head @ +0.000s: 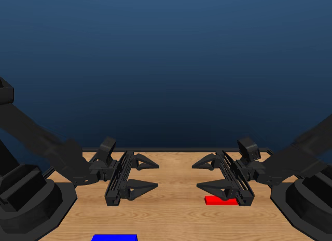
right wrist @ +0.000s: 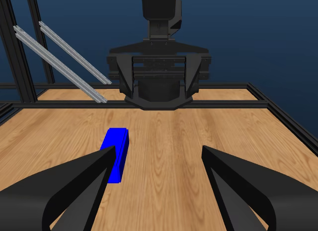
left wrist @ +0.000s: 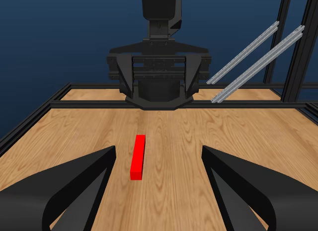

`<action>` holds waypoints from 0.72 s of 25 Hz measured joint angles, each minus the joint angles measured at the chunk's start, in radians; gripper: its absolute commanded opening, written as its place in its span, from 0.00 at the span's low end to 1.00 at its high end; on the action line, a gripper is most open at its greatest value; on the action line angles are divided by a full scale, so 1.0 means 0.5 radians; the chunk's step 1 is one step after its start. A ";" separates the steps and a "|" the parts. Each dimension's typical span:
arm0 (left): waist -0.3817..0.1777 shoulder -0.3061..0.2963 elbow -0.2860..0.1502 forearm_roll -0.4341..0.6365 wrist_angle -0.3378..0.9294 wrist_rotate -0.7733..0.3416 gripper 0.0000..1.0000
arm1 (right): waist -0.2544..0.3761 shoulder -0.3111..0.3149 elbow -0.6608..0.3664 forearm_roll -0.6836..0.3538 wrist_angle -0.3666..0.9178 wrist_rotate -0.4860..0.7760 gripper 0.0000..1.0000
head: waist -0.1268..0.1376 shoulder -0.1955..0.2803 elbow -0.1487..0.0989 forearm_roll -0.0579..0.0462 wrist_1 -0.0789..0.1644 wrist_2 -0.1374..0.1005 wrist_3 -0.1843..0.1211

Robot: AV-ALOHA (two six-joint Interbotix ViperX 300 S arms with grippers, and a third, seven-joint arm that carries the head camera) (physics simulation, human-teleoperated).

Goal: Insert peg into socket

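Nothing is grasped yet. The left hand (head: 147, 174) and right hand (head: 204, 174) are held wide open and empty above the counter (head: 171, 210). The peg (head: 221, 200) lies flat under the right hand; the socket (head: 114, 237) lies on the left arm's side. Both pickups and the insertion remain.

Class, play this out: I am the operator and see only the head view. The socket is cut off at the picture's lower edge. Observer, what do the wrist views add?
Observer: In the right wrist view most of the socket shows, lying flat on the table.
Operator: Is the peg held?
Observer: No. The left wrist view shows the peg lying free on the wood.
Operator: And the grippers?
Observer: The left gripper and the right gripper are both open, holding nothing.
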 measured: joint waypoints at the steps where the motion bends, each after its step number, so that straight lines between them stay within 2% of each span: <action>1: -0.031 -0.012 0.008 0.007 -0.021 -0.013 1.00 | 0.021 0.009 -0.004 0.044 0.041 -0.011 1.00 | 0.004 0.000 0.014 0.004 -0.028 0.026 -0.002; 3: -0.084 -0.037 0.042 0.040 -0.083 -0.036 1.00 | 0.043 0.030 -0.006 0.133 0.109 -0.020 1.00 | 0.012 0.001 0.045 0.015 -0.077 0.062 -0.002; 6: -0.067 -0.029 0.076 0.096 -0.183 -0.085 1.00 | 0.018 0.043 0.028 0.174 0.148 0.004 1.00 | 0.027 0.022 0.049 0.024 -0.162 0.095 0.001; 10: -0.034 0.026 0.080 0.140 -0.289 -0.139 1.00 | -0.010 0.056 0.042 0.184 0.179 0.028 1.00 | 0.038 0.059 0.044 0.026 -0.233 0.110 -0.003; 14: -0.032 0.049 0.106 0.101 -0.317 -0.170 1.00 | 0.016 0.088 -0.002 0.188 0.225 0.036 1.00 | 0.051 0.094 0.044 0.026 -0.257 0.105 -0.007; 18: -0.065 -0.005 0.195 -0.063 -0.161 -0.177 1.00 | 0.067 0.144 -0.090 0.193 0.302 0.040 1.00 | 0.073 0.168 0.033 0.027 -0.238 0.094 0.008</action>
